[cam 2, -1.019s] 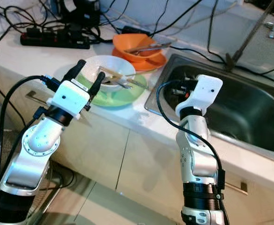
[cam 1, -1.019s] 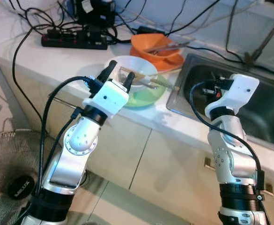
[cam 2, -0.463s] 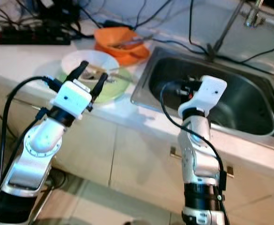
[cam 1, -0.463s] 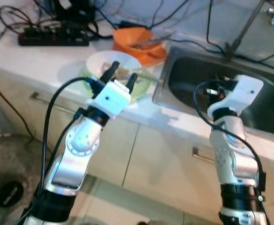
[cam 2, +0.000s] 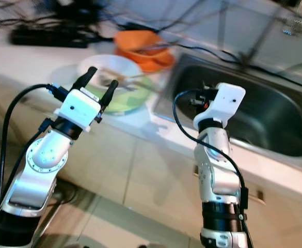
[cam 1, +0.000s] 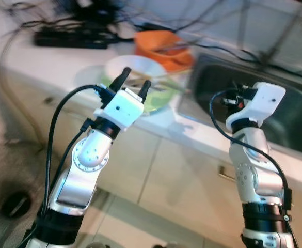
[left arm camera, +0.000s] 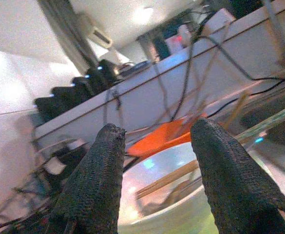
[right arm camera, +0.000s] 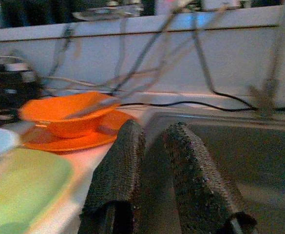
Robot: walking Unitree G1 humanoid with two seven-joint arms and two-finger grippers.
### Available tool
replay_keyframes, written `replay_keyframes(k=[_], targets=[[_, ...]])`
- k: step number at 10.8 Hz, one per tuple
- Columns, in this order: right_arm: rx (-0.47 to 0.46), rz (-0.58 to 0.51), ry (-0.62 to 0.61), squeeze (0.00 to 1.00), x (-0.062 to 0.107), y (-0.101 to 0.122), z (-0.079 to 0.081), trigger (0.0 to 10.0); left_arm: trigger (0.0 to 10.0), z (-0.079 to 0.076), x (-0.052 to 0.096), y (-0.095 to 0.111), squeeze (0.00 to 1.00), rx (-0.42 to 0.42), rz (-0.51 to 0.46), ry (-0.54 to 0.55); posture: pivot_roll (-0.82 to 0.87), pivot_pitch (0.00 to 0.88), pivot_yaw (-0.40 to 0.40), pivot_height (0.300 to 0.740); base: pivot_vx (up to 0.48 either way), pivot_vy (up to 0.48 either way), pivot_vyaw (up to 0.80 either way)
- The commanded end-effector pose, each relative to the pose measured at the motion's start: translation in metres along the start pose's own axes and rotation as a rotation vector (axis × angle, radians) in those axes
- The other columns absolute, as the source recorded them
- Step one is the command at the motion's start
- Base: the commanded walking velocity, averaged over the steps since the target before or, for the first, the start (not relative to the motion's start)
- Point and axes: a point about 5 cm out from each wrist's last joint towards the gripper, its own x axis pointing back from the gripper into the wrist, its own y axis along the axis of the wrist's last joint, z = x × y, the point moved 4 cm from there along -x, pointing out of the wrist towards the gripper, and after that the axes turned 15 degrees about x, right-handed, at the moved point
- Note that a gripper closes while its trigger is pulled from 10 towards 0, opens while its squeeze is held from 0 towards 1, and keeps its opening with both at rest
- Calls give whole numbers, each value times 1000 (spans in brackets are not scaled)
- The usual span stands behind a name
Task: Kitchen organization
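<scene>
— Where did we find the dishes?

— The white bowl point(cam 1: 135, 70) sat on the green plate point(cam 1: 158, 101) near the counter's point(cam 1: 47, 62) front edge, utensils lying in it. Just beyond stood the orange bowl point(cam 1: 161, 44) on its orange plate, and the sink point(cam 2: 274, 121) opened to the right.

— And our claws?

— Our left gripper point(cam 1: 132, 82) hung just short of the white bowl, fingers point(left arm camera: 96, 185) spread wide, nothing between them. Our right gripper point(right arm camera: 152, 161) hovered at the sink's near rim, its fingers nearly together and empty.

— What had changed?

— Mostly our head: over the last second the whole view swung and blurred, while both arms kept their pose. We judged nothing was grasped yet; the bowl was the likely first pick.
</scene>
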Motion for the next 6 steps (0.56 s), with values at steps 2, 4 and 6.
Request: replay_keyframes(k=[2,4,6], targets=[[-1,3,-14,0,0,0,-4,10000,10000,-2,0,2,0,-7,-5,-6,-16,54,-149,740,322,0,0],[-4,5,-16,0,-1,-1,-5,10000,10000,-1,-1,2,0,-11,-4,-3,-14,53,-150,740,424,0,0],[-17,6,-15,0,-1,-1,-4,10000,10000,0,0,2,0,-15,-2,-2,-13,52,-149,740,480,0,0]])
